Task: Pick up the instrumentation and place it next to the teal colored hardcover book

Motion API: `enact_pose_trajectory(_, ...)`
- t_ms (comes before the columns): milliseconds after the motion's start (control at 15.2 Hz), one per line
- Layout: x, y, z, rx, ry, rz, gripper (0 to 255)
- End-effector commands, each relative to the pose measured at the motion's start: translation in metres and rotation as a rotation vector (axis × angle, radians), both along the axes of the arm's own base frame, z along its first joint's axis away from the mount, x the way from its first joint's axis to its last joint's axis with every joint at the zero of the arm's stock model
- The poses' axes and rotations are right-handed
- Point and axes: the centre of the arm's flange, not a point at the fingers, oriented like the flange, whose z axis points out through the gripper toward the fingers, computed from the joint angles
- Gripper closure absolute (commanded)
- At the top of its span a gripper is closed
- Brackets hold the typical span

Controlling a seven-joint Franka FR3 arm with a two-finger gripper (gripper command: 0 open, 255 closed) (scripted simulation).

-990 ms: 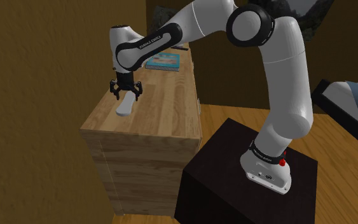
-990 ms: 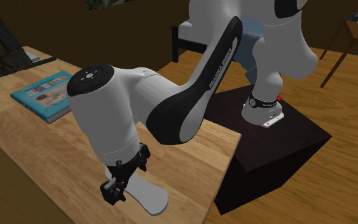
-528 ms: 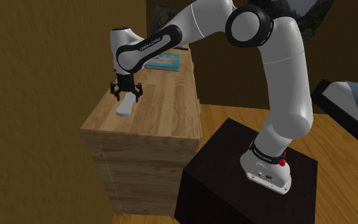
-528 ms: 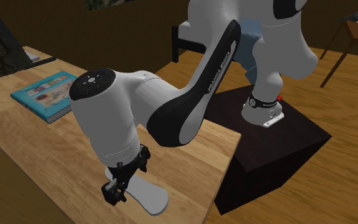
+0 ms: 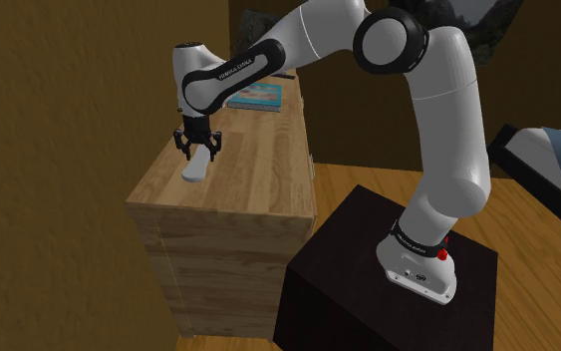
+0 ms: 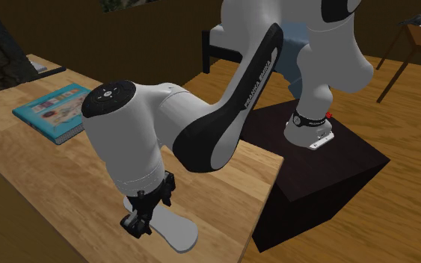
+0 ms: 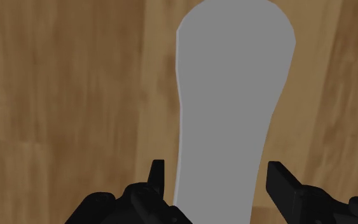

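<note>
shoulder view: the gripper [image 5: 197, 145] points straight down over the near end of the wooden cabinet top [image 5: 258, 175], its fingers low around one end of the pale grey instrument [image 5: 194, 170], which lies flat on the wood. the teal book [image 5: 258, 95] lies at the far end of the same top, well apart from the instrument. the dark stand [image 5: 368, 249] is beside the cabinet.

second exterior view: the gripper [image 6: 150, 205] is down at the instrument [image 6: 173, 230], near the cabinet's corner. the instrument looks flat on the wood, not lifted. the book [image 6: 51, 108] is far along the top.

wrist view: the gripper [image 7: 218, 170] straddles the narrow end of the instrument [image 7: 234, 83]. one finger sits right at its edge, and the other finger [image 7: 282, 184] is apart from it with wood showing between. so the claw is open, nothing clasped.

step: the grasp, mid-way, task barely begun. next move calls for shutting on the narrow end until both fingers bear, then lifting straight up and carrying toward the book. the grip is off the instrument's middle, so it may tip or swing.

versus earlier frames: arm pose is almost the same. in the second exterior view the near finger sits a bit closer to the instrument than half a second ago, so the fingers look to be closing. instrument and book are unmoved.
</note>
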Motion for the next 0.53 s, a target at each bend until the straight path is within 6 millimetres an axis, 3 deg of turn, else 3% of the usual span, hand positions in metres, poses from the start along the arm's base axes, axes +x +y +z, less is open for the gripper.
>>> enact_pose_trajectory(0, 0.0, 0.0, 0.0, 0.0, 0.0, 0.0, 255)
enact_pose_trajectory(132, 0.0, 0.0, 0.0, 0.0, 0.0, 0.0, 255)
enact_pose_trajectory(462, 0.0, 0.0, 0.026, 0.0, 0.0, 0.0, 255)
